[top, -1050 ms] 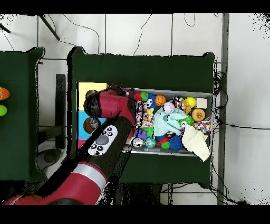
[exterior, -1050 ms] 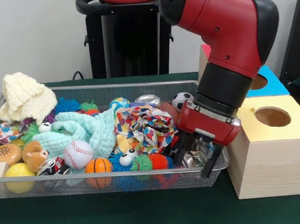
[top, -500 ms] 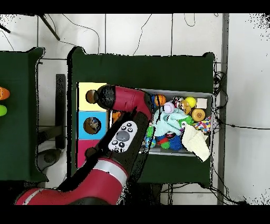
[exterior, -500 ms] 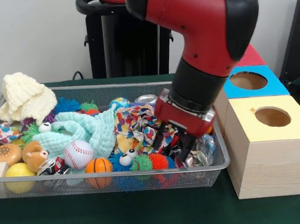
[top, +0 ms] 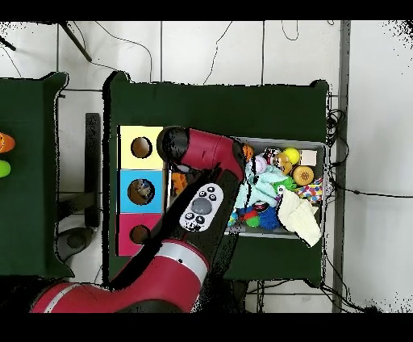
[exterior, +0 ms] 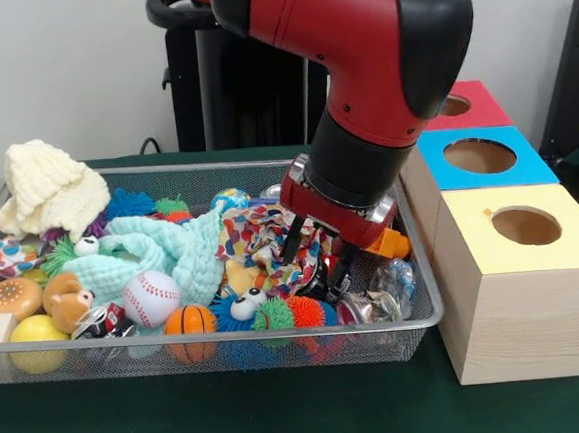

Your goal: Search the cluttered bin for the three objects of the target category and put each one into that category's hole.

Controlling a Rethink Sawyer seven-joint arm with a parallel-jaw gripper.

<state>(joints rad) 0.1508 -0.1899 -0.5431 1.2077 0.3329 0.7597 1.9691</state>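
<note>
The wire bin (exterior: 423,316) holds a jumble of toys and cloths. My gripper (exterior: 316,259) hangs low in its right part, over the spotted colourful cloth (exterior: 261,241). Its dark fingers (exterior: 292,244) stand apart, open, with nothing between them. Just right of it lie an orange toy (exterior: 387,242) and crumpled shiny wrappers (exterior: 387,287). A baseball (exterior: 151,298), a small basketball (exterior: 189,320), a yellow ball (exterior: 36,330) and fuzzy balls (exterior: 302,312) line the front. In the overhead view the arm (top: 206,202) hides the gripper and the left part of the bin (top: 317,227).
Three wooden boxes with round holes stand right of the bin: yellow (exterior: 526,226), blue (exterior: 480,155), red (exterior: 458,105). A mint cloth (exterior: 162,252), a cream knitted hat (exterior: 49,187), a bear (exterior: 65,299) and a bun toy (exterior: 10,296) fill the bin's left.
My gripper has moved left from the bin's right front corner to above the colourful cloth and risen a little. The orange toy and the blue box's hole now show.
</note>
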